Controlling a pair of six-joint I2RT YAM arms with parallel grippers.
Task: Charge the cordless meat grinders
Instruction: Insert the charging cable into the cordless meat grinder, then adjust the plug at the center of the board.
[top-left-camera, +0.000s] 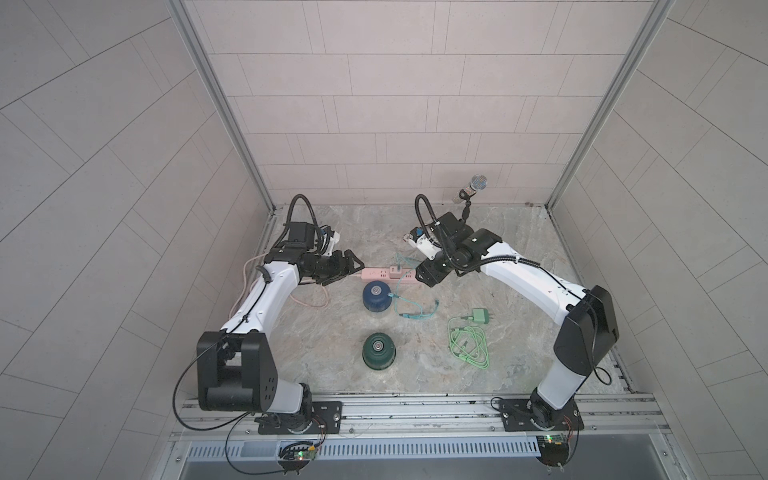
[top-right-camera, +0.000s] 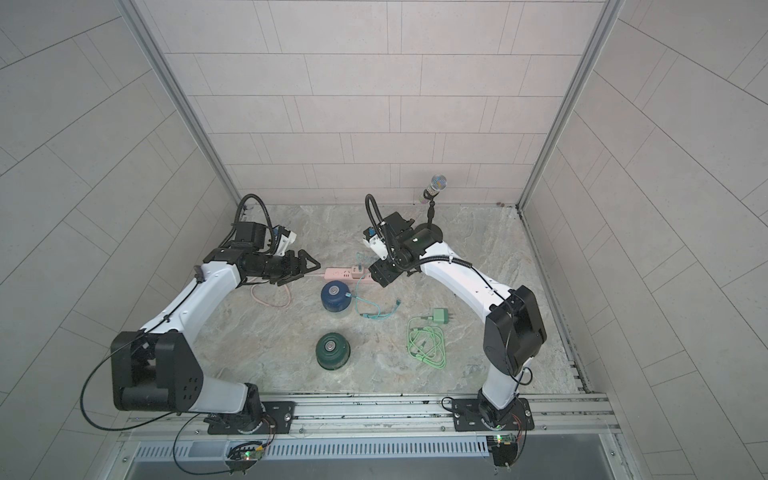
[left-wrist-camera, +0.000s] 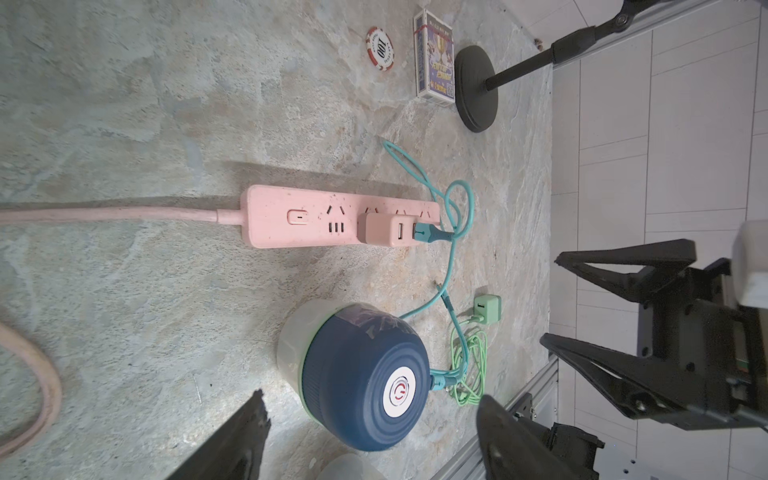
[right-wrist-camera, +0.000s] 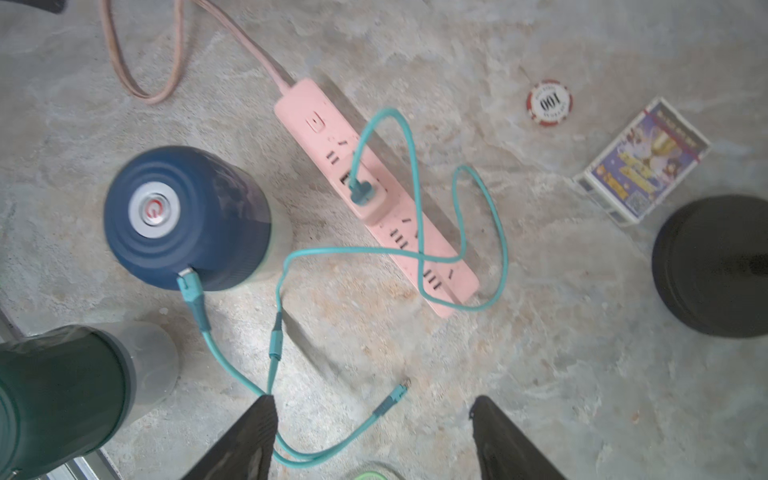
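Left wrist view shows blue grinder (left-wrist-camera: 357, 374) on marbled tabletop (left-wrist-camera: 124, 104) meeting tiled wall (left-wrist-camera: 685, 166).

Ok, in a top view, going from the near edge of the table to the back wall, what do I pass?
dark green meat grinder → dark blue meat grinder → pink power strip → microphone on its stand. The green charger, the cables and both grippers overlap these, so they are left out.

The left arm (top-left-camera: 266, 299) and right arm (top-left-camera: 523, 278) bend inward toward each other, jaws of both spread and empty.
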